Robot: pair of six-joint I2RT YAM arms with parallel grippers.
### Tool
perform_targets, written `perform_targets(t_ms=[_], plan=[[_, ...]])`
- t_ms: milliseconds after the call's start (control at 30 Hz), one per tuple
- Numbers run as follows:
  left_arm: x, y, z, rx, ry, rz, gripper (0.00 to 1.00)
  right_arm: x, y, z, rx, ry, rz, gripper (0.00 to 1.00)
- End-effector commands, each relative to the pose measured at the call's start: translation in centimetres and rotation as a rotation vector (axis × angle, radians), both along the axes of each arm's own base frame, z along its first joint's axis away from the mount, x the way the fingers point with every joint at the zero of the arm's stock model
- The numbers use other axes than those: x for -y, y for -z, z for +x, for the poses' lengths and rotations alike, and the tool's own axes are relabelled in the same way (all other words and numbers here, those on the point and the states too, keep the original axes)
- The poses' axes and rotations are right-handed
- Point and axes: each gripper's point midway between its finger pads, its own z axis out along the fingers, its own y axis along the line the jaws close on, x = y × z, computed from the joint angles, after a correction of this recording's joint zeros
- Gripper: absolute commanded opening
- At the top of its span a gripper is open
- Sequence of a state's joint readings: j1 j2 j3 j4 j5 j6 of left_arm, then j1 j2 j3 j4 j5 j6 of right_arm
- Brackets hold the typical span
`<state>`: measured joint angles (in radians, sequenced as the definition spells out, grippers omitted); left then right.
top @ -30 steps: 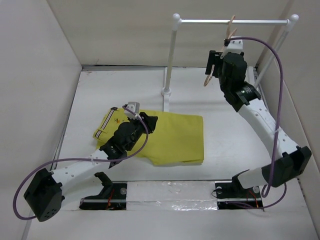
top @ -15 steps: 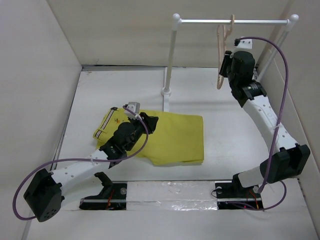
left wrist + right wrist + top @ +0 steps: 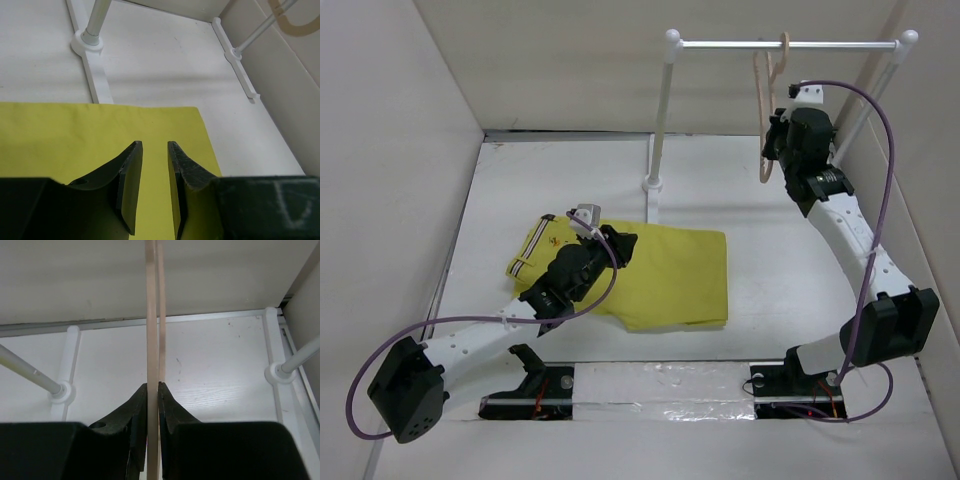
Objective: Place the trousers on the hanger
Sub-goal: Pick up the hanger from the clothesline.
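Left gripper [image 3: 154, 150] sits over the trousers [image 3: 670, 275], jaws narrow, empty; cloth flat on the table [image 3: 770, 300]. Far side, right gripper [image 3: 153, 390] pinches the hanger [image 3: 152, 315], hooked on the rail [image 3: 720, 43]. Hanging step, I'd say: next, settle it on the rail and let go.

The left gripper [image 3: 155, 146] is over the yellow trousers [image 3: 75, 135], jaws a little apart; stand foot [image 3: 87, 42] at eleven o'clock
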<state>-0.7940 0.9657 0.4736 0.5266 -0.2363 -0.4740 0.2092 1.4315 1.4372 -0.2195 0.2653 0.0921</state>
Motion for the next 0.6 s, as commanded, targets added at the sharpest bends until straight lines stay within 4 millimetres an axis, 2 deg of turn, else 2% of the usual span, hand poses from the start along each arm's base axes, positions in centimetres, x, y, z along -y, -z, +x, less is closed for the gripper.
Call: perform_targets(t_ms=[0, 200, 267, 333, 433, 567], plan=[[0.1, -1.5, 0.0, 0.045, 0.011, -0.035, 0.24, -0.3, -1.1, -0.8, 0.048, -0.026, 0.025, 0.17], [0.4, -1.4, 0.0, 0.042, 0.023, -0.037, 0.24, -0.7, -0.5, -0.6, 0.041, -0.047, 0.021, 0.20], [0.3, -1.2, 0.1, 0.033, 0.015, -0.027, 0.24, -0.7, -0.6, -0.5, 0.051, -0.047, 0.025, 0.08], [0.3, -1.3, 0.0, 0.035, 0.019, -0.031, 0.24, -0.7, -1.2, -0.6, 0.069, -0.049, 0.025, 0.00], [0.1, -1.6, 0.0, 0.049, 0.012, -0.041, 0.24, -0.7, -3.4, -0.8, 0.139, -0.063, 0.019, 0.00], [0.2, -1.6, 0.0, 0.042, 0.013, -0.034, 0.24, -0.4, -8.0, -2.2, 0.256, -0.050, 0.016, 0.00]])
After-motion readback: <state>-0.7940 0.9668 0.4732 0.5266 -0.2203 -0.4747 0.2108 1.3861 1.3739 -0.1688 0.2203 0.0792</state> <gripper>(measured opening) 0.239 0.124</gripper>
